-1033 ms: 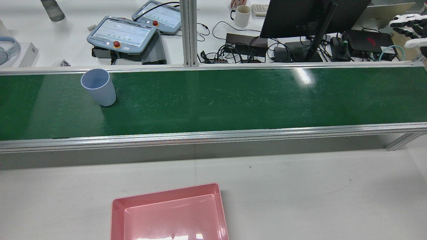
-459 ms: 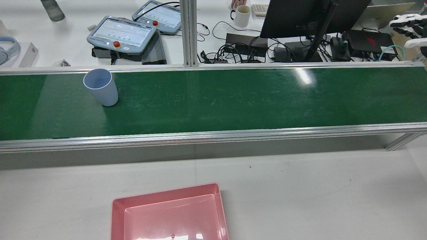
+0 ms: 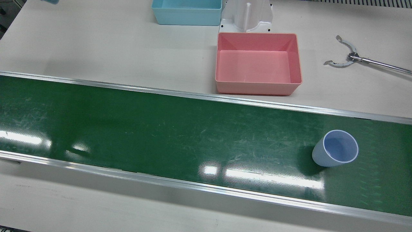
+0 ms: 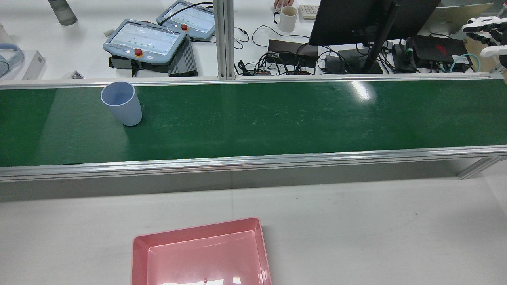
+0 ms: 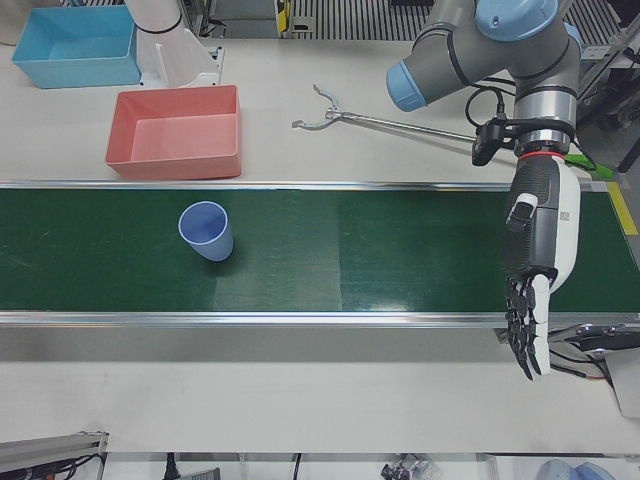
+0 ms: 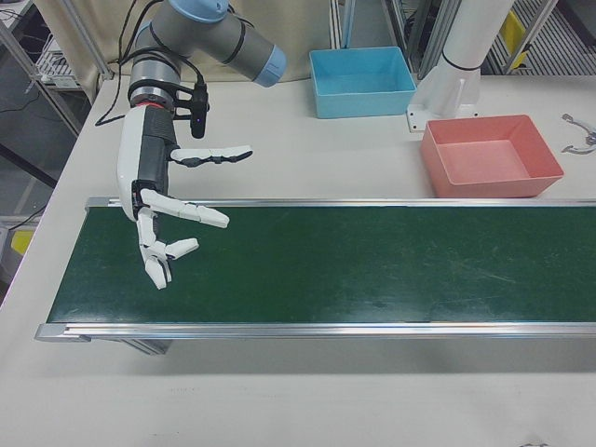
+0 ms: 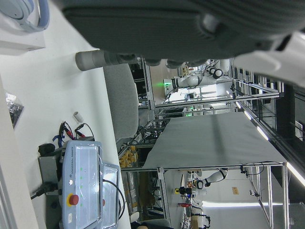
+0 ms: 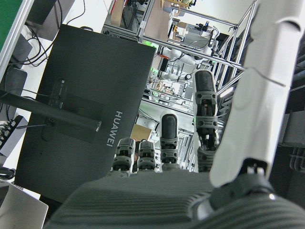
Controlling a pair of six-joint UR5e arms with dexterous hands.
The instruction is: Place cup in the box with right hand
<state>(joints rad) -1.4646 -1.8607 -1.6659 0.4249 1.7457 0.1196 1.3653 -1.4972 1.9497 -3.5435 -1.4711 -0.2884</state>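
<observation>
Standing upright on the green belt (image 3: 161,129), mouth up, the cup (image 3: 335,152) sat at the left-arm end, well apart from the pink box (image 3: 258,62) on the table beyond (empty, ready to receive it). The right hand (image 6: 168,219) hung over the belt's opposite end, fingers spread and holding nothing, probably waiting for the cup; the left hand (image 5: 533,290) hung with fingers close together and somewhat curled.
</observation>
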